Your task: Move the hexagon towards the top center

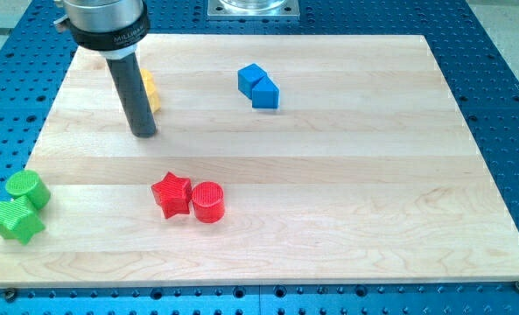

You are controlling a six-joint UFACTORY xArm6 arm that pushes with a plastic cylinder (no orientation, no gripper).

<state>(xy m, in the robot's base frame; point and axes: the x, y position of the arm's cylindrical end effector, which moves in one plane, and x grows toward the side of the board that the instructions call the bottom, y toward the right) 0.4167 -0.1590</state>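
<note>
A yellow block (150,91), largely hidden behind the rod so its shape cannot be made out, lies near the view's top left of the wooden board (347,175). My tip (143,133) rests on the board just below and slightly left of that yellow block, touching or nearly touching it. Two blue blocks (258,87), one cube-like and one triangular, lie side by side near the view's top centre, well to the right of my tip.
A red star (171,193) and a red cylinder (207,201) sit side by side below the tip. A green cylinder (27,188) and a green star (18,220) lie at the board's left edge. A blue perforated table (504,105) surrounds the board.
</note>
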